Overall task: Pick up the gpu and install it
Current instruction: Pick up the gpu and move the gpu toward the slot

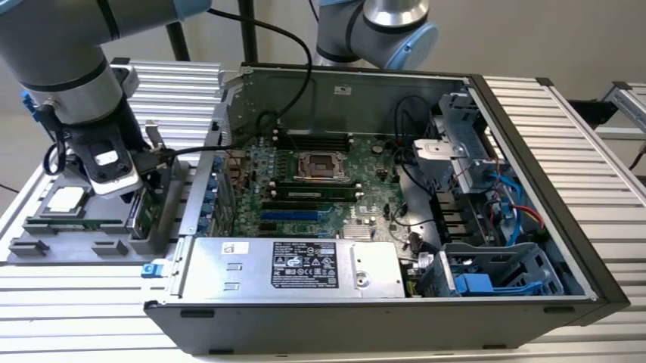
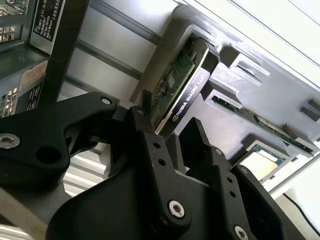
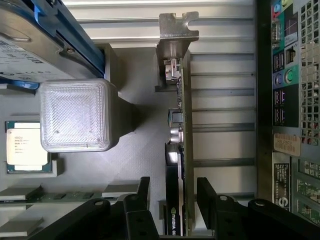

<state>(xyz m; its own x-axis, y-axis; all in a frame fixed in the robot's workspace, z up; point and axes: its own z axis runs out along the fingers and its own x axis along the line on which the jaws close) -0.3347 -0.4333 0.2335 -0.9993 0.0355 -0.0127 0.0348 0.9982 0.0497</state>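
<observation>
The gpu (image 1: 142, 217) stands on edge in a slot of the grey parts tray (image 1: 60, 249), at the exterior view's left, outside the computer case. In both wrist views it shows as a thin card (image 3: 183, 125) with a green board face, a black face (image 2: 186, 95) and a silver end bracket (image 3: 176, 30). My gripper (image 1: 136, 193) is down over the card's middle. Its black fingers (image 3: 144, 192) straddle the card with a small gap on each side, so my gripper (image 3: 175, 192) (image 2: 170, 125) is open around the gpu.
The open computer case (image 1: 525, 136) lies to the exterior view's right of the tray, with motherboard (image 1: 313, 189), blue slots (image 1: 290, 216) and power supply (image 1: 293, 268). The tray also holds a processor (image 3: 22, 147), a memory stick (image 1: 71, 224) and a hard drive in a blue frame (image 3: 30, 35). A second arm (image 1: 374, 30) stands behind the case.
</observation>
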